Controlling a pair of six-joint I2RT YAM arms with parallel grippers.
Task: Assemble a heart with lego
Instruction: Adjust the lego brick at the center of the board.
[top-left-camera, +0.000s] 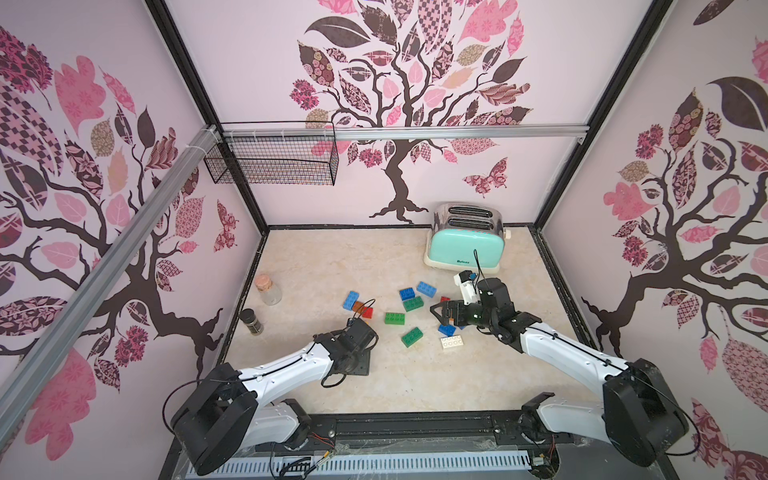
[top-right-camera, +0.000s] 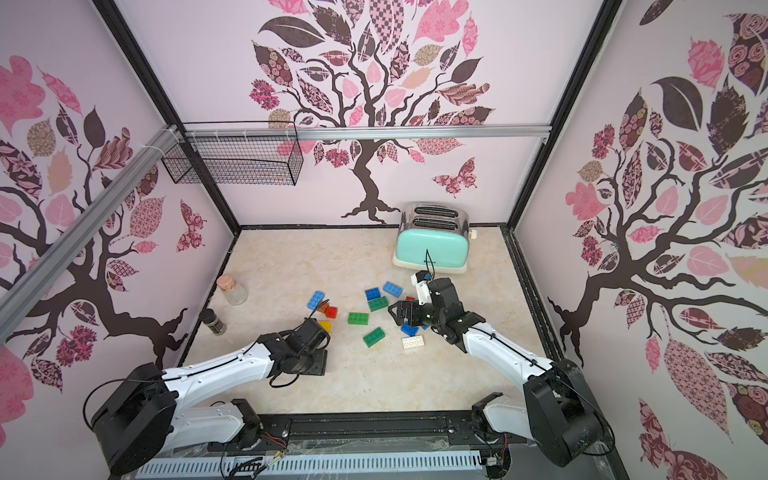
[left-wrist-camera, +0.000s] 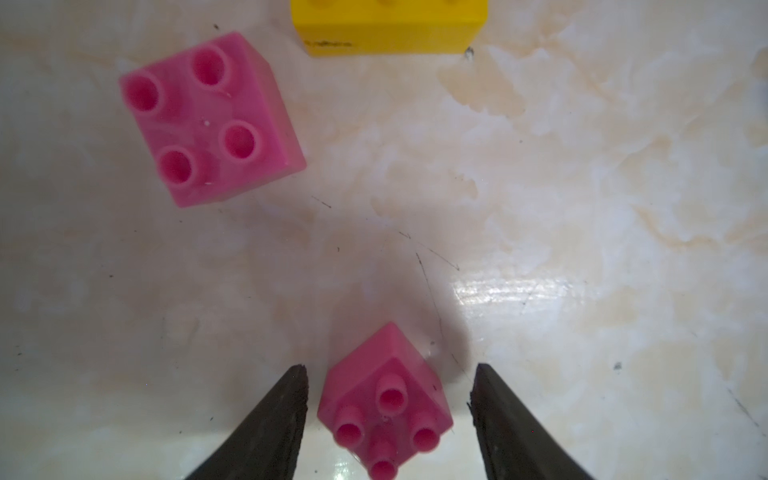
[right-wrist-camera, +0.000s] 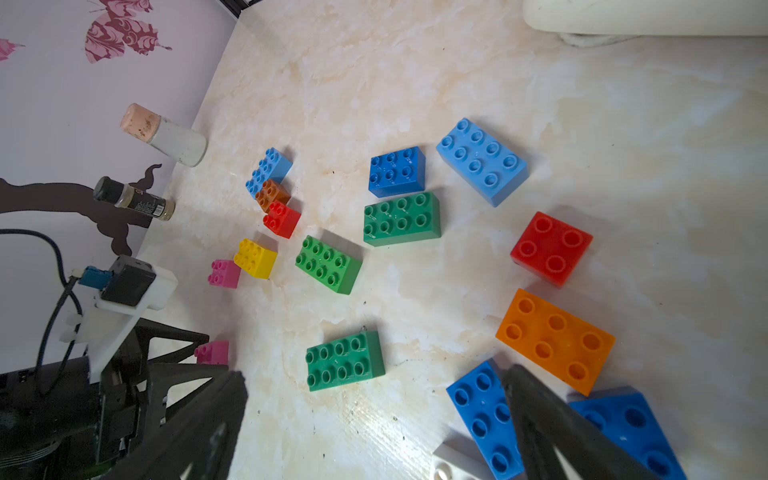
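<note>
Left wrist view gives us the left claw (left-wrist-camera: 389, 366) spread around a small pink brick (left-wrist-camera: 384, 403), not touching (top views hide that brick); right claw (right-wrist-camera: 374, 372) gapes wide.

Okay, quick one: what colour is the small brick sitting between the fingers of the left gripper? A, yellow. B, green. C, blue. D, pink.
D: the left wrist view shows a small pink brick between the fingers of the left gripper, with a gap on each side; the yellow brick lies farther off.
</note>
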